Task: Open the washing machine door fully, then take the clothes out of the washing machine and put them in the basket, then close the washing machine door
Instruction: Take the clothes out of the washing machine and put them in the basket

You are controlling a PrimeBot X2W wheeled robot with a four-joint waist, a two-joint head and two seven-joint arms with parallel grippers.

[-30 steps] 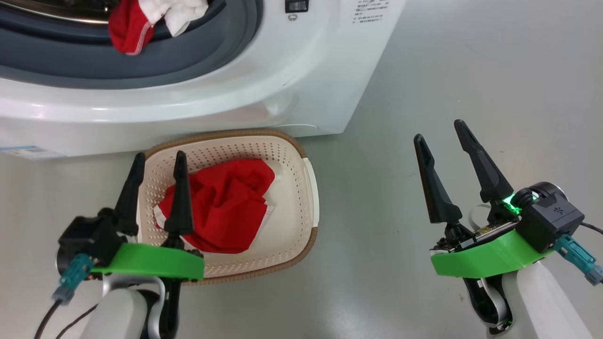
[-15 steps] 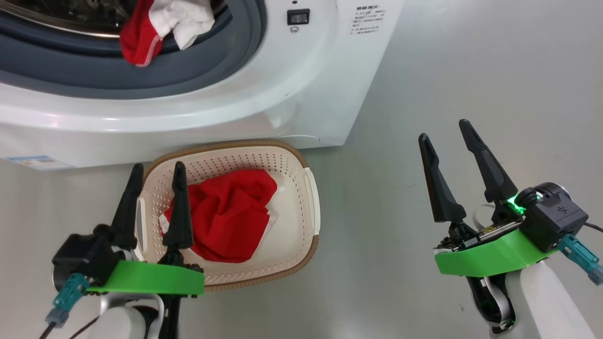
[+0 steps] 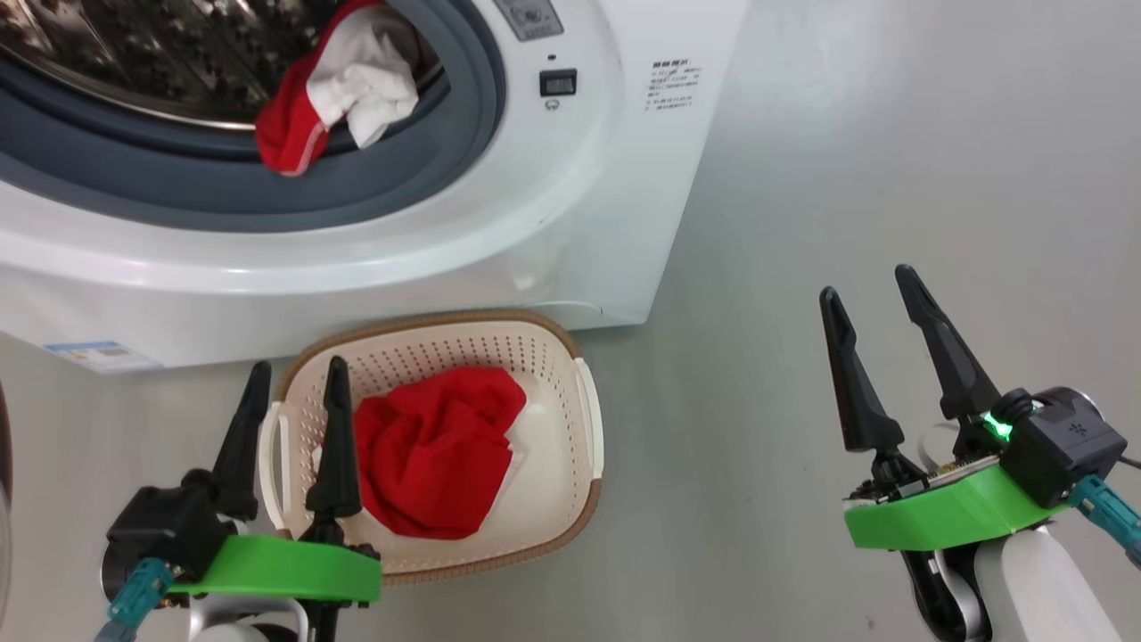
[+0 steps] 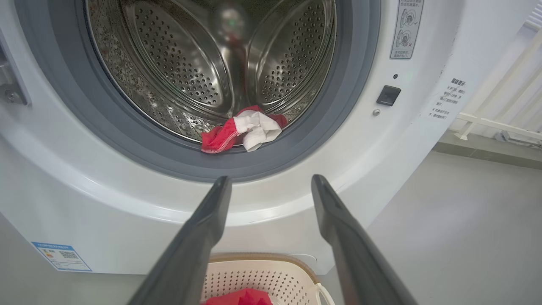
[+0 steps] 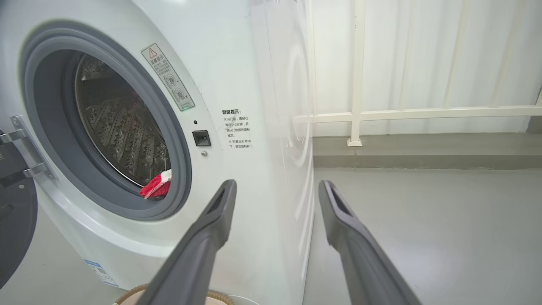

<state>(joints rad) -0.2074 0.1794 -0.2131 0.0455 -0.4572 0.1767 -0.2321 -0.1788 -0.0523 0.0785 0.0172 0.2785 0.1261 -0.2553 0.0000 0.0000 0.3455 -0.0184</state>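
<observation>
The white washing machine [image 3: 570, 205] stands with its round opening uncovered. Its dark door [image 5: 15, 228] hangs swung out at the left edge of the right wrist view. A red and white piece of the clothes [image 3: 339, 98] hangs over the drum's lip onto the grey gasket [image 4: 243, 131]. Another red piece [image 3: 437, 450] lies in the cream basket [image 3: 463, 318] on the floor before the machine. My left gripper [image 3: 299, 364] is open and empty over the basket's left side, pointing at the drum [image 4: 272, 178]. My right gripper [image 3: 866, 281] is open and empty over bare floor, right of the machine.
Grey floor [image 3: 847, 160] spreads to the right of the machine. A white railing [image 5: 406, 113] and a low kerb run along the back wall. A blue label sticker [image 3: 102, 355] sits low on the machine's front.
The whole head picture has shifted downward, so the camera has moved and more of the drum shows. Both grippers stay open and empty, and the clothes lie as before.
</observation>
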